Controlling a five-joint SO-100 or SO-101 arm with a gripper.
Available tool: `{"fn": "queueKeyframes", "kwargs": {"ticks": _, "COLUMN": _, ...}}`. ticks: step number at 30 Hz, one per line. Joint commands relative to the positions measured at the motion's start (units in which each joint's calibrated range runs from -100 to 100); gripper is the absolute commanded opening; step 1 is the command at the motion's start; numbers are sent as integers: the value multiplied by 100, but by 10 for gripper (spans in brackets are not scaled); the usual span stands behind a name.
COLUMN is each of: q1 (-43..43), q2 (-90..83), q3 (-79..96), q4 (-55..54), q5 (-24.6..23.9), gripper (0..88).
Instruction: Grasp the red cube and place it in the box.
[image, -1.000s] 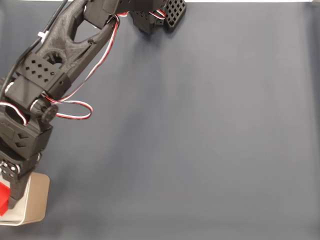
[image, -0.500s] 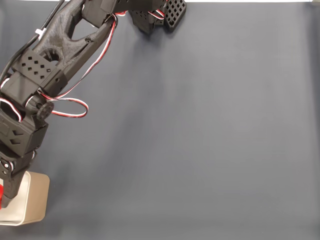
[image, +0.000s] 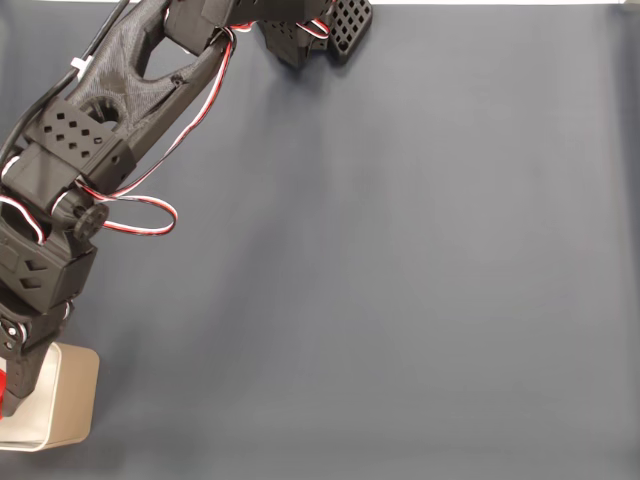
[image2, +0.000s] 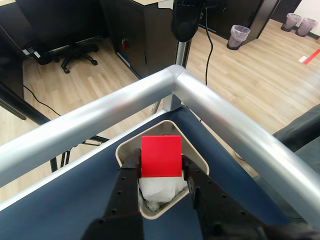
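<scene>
Change: none since half a second ago | fingers (image2: 160, 170) clamped on red cube (image2: 160, 156) above box (image2: 199, 159) | release next.

An office: swivel chair (image2: 75, 52), dark cabinets (image2: 135, 30), waste bins (image2: 239, 36).

The red cube (image2: 160, 156) sits upright, pinched at its sides directly above the beige box (image2: 200, 159), whose inside is white.
</scene>
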Motion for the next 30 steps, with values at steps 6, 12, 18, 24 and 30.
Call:
{"fn": "queueKeyframes", "kwargs": {"ticks": 6, "q1": 50, "q2": -220, "q3": -463, "q4": 120, "q5": -254, "gripper": 145}}
{"fn": "queueKeyframes", "kwargs": {"ticks": 12, "q1": 57, "q2": -246, "q3": -874, "q4": 595, "q5": -220, "gripper": 469}}
{"fn": "queueKeyframes", "kwargs": {"ticks": 18, "q1": 64, "q2": -272, "q3": -928, "q4": 611, "q5": -112, "gripper": 560}}
{"fn": "queueKeyframes", "kwargs": {"ticks": 24, "q1": 35, "q2": -298, "q3": -965, "q4": 628, "q5": -176, "gripper": 581}}
{"fn": "queueKeyframes", "kwargs": {"ticks": 30, "q1": 28, "q2": -290, "q3": -992, "q4": 579, "q5": -205, "gripper": 588}}
